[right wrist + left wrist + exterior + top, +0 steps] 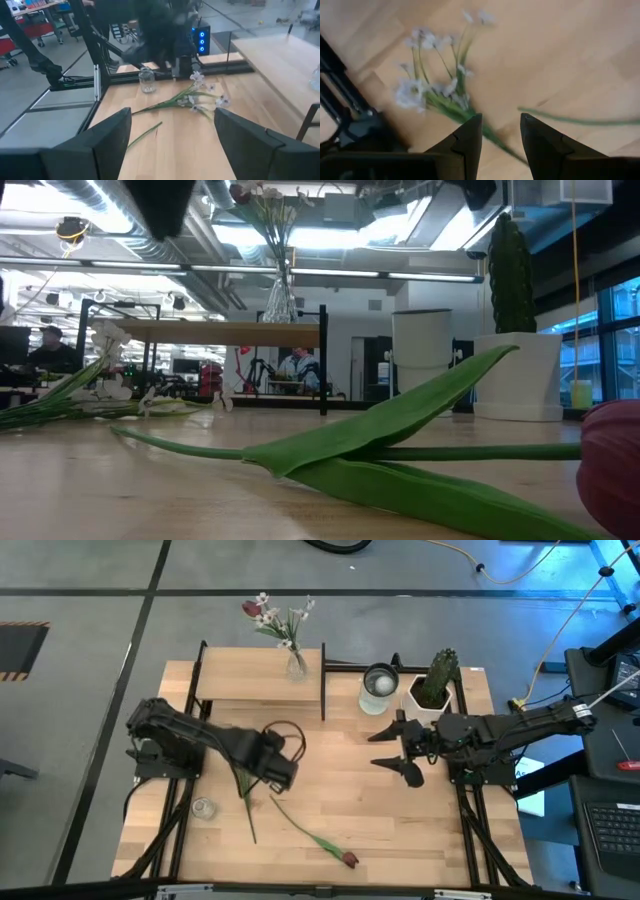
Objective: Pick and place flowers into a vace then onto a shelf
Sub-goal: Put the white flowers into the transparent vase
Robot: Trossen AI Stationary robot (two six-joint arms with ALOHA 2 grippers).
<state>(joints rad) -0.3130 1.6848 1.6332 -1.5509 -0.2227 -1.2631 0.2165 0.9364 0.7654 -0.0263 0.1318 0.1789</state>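
A stem with small white blossoms [427, 87] lies flat on the table; in the high view its green stem [246, 802] runs out from under my left arm. My left gripper [501, 135] hangs over it, pointing down and open, its fingers well above the stem, touching nothing. A dark red tulip [349, 858] lies on the table near the front edge, with its stem [305, 830] slanting toward the left arm. A glass vase [296, 662] holding flowers stands on the shelf [240, 680]. My right gripper [400, 752] waits open, held level near the cactus.
A small glass jar [204, 808] stands at the table's near left. A cactus in a white pot [437, 685] and a round cup [379, 688] stand at the far right, beside the shelf's black posts [323, 680]. People sit in the room beyond the table [45, 345].
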